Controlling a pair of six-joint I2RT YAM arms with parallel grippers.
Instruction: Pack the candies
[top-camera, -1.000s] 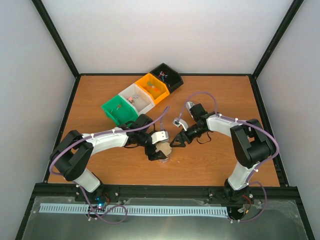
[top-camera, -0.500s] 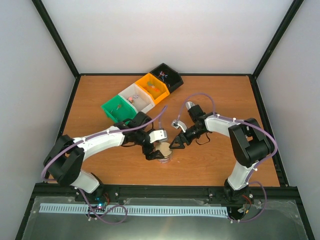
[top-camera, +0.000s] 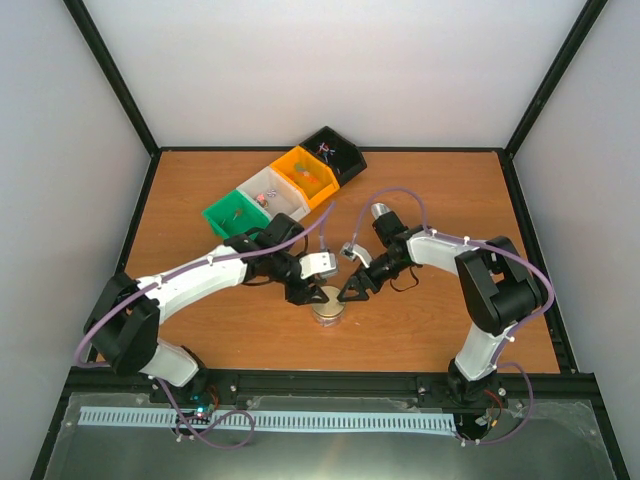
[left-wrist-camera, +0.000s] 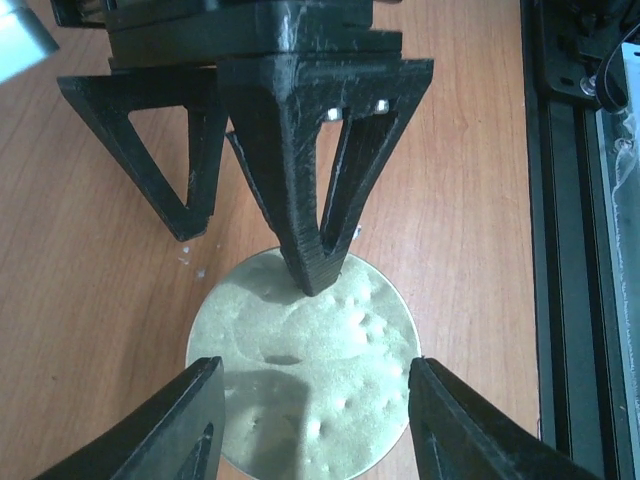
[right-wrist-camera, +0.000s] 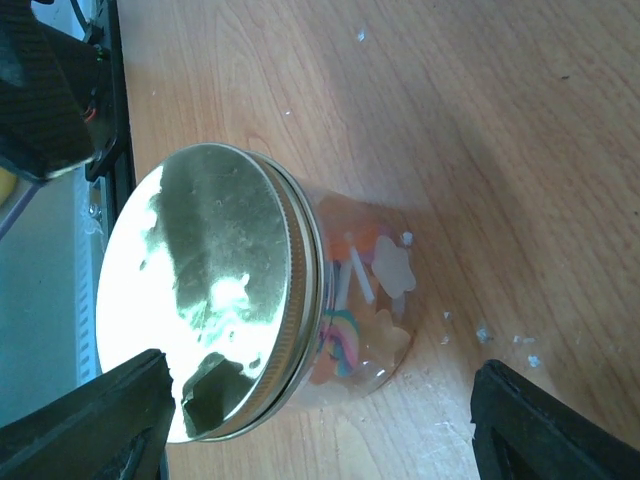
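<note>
A clear glass jar (right-wrist-camera: 385, 300) with a round gold lid (top-camera: 327, 303) stands on the table near the front middle. Candies (right-wrist-camera: 385, 330) in pink, orange and white show through its glass. The lid shows in the lower middle of the left wrist view (left-wrist-camera: 305, 365). My left gripper (top-camera: 306, 290) is open, with one finger on each side of the lid (left-wrist-camera: 315, 430). My right gripper (top-camera: 350, 293) is open and empty, and its spread fingers (right-wrist-camera: 90, 430) flank the jar. One right fingertip (left-wrist-camera: 312, 262) rests at the lid's edge. A few candies (top-camera: 262, 199) lie in the bins.
Four plastic bins stand in a diagonal row at the back: green (top-camera: 222, 222), white (top-camera: 285, 205), orange (top-camera: 295, 165) and black (top-camera: 345, 160). The black frame rail (left-wrist-camera: 560, 200) runs along the table's near edge.
The left gripper has risen higher above the jar. The jar's gold lid now shows flat and uncovered. The right gripper has edged closer to the jar.
</note>
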